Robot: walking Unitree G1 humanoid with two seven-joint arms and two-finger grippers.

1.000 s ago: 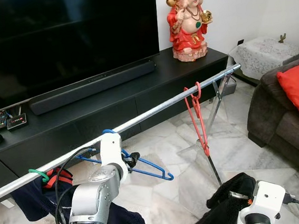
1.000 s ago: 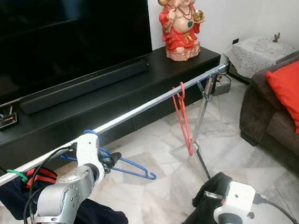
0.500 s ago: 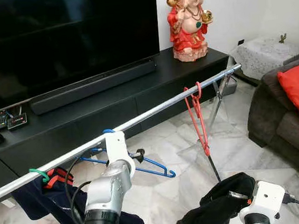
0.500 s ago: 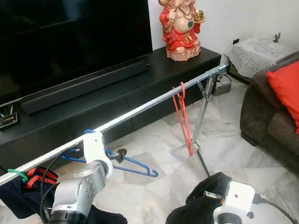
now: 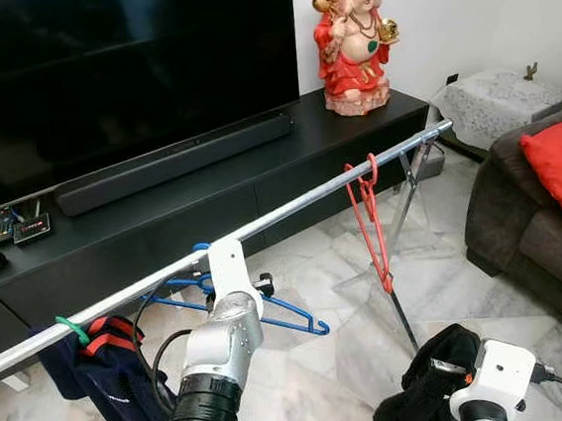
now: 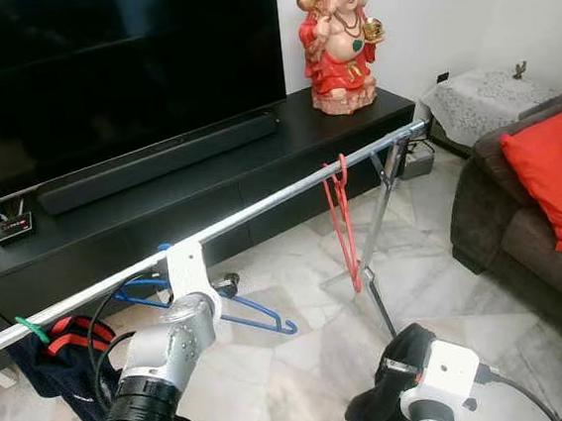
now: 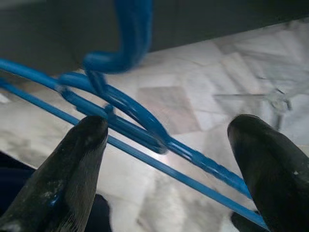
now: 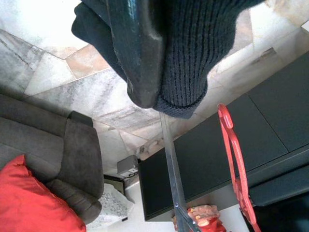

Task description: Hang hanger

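Note:
A blue hanger (image 5: 293, 315) hangs by its hook on the metal rail (image 5: 310, 199) that runs across the room. My left gripper (image 7: 169, 159) is open just in front of it. Its fingers (image 7: 72, 169) stand wide apart on either side of the hanger's neck (image 7: 125, 104) and touch nothing. Farther right on the rail hangs a red hanger (image 5: 370, 224). At the lower right, my right gripper (image 8: 145, 72) is shut on a dark knit garment (image 5: 429, 379) that droops from it above the floor.
A green hanger hook (image 5: 70, 329) holds navy and red clothes (image 5: 109, 371) at the rail's left end. Behind the rail are a black TV console (image 5: 259, 188), a soundbar and a red figurine (image 5: 352, 39). A brown sofa (image 5: 521, 217) with a red cushion stands at the right. The rack's leg (image 5: 400, 308) slants to the marble floor.
My left arm has slid right and forward along the rail, and its fingers have come off the blue hanger. The dark garment in my right gripper swung left and back.

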